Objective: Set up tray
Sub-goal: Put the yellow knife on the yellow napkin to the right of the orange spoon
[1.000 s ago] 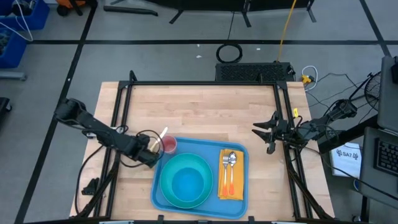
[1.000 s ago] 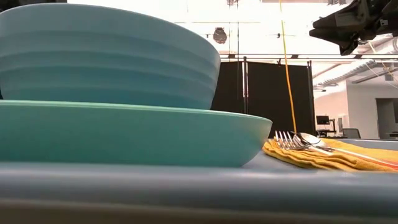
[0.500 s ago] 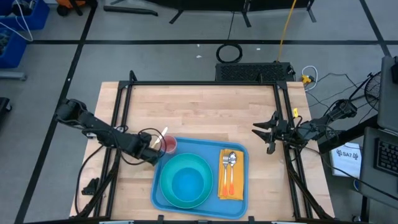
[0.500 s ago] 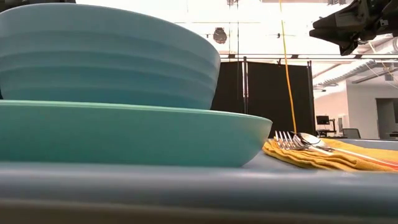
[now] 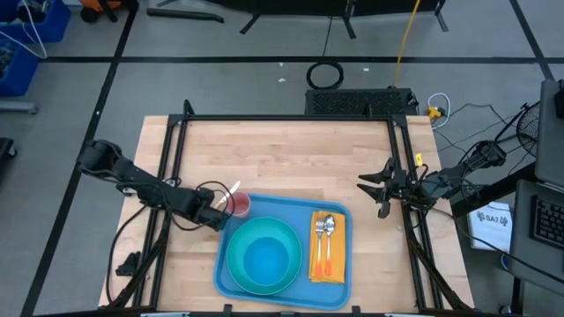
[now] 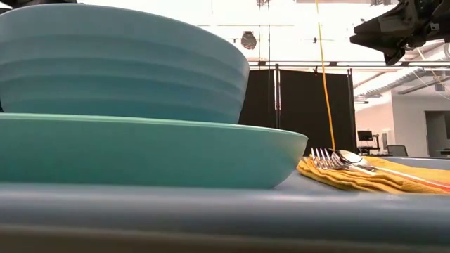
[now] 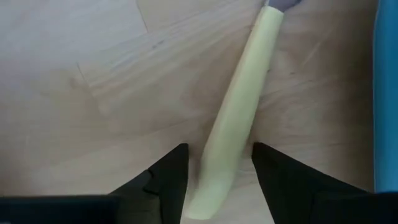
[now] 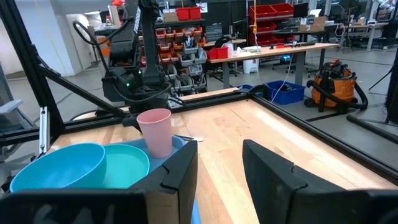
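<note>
One bowl (image 5: pixel 263 255) sits in the tray (image 5: pixel 339 286).

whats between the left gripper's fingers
A pale yellow utensil handle lies on the wood table between the open left gripper fingers, seen in the left wrist view.

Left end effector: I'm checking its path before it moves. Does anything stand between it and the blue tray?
Only the pale yellow utensil handle, lying on the wood between the open fingers of the left end effector. The tray lies just beside it, its blue edge visible in the wrist view. The pink cup stands at the tray's near corner.
</note>
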Controlling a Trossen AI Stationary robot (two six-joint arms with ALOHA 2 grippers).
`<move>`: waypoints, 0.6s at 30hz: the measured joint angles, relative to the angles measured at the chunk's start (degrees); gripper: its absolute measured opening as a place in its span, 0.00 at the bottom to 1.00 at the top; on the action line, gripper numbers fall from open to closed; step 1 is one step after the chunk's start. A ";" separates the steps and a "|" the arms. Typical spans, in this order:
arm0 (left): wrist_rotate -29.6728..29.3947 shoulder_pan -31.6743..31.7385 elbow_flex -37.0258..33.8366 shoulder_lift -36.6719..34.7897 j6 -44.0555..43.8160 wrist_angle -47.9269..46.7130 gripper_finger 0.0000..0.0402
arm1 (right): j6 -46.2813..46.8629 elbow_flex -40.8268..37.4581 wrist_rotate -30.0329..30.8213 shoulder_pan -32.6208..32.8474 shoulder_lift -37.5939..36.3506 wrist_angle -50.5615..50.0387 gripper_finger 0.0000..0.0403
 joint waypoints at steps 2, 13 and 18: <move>0.27 0.00 -1.14 -0.04 -0.13 1.59 0.47 | -0.05 0.01 0.00 0.00 0.01 0.03 0.29; -0.12 -0.28 -1.72 -0.06 0.13 1.71 0.24 | -0.16 0.01 0.00 0.00 0.01 0.05 0.29; -2.01 -1.17 -1.72 -0.01 -0.55 1.14 0.19 | -0.18 0.00 0.01 -0.01 0.01 0.03 0.29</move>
